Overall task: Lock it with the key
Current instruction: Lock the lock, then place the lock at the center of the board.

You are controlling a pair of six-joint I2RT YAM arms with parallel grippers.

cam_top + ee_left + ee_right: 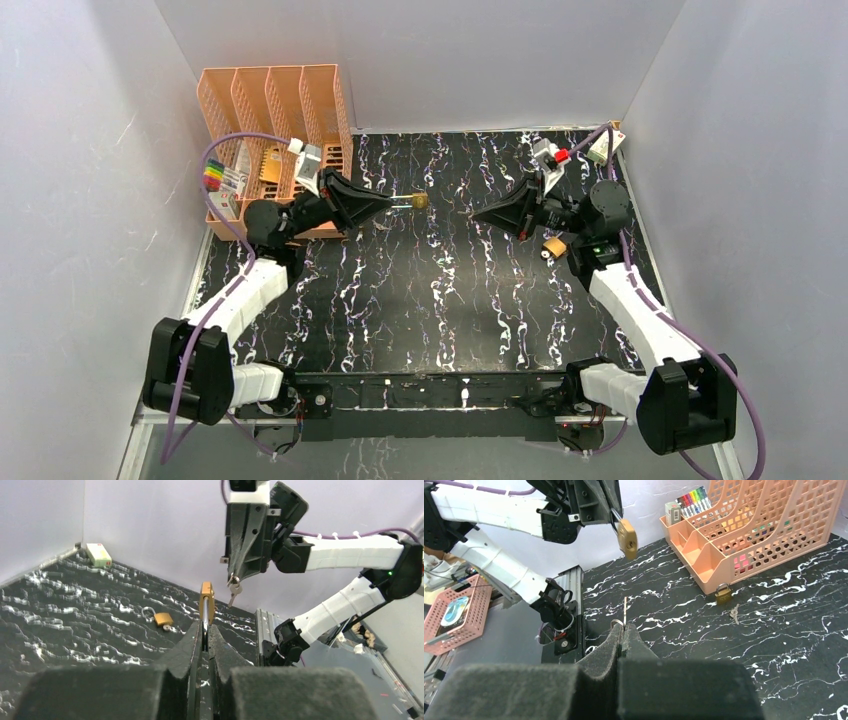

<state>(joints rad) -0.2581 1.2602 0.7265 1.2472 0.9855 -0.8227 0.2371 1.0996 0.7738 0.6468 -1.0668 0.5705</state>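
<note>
My left gripper [388, 203] is shut on the steel shackle of a brass padlock [419, 200] and holds it in the air over the back middle of the table. In the left wrist view the padlock [207, 602] sticks out edge-on past the fingertips. My right gripper [480, 212] is shut on a small silver key [624, 611], whose blade points at the padlock [627, 539]. A short gap separates the key [234, 592] from the lock; they do not touch.
An orange mesh organizer [275, 130] with markers stands at the back left, with a second padlock [723, 594] and a loose key [734, 613] in front of it. Another brass padlock [553, 246] lies under the right arm. A white box [601, 148] sits at the back right.
</note>
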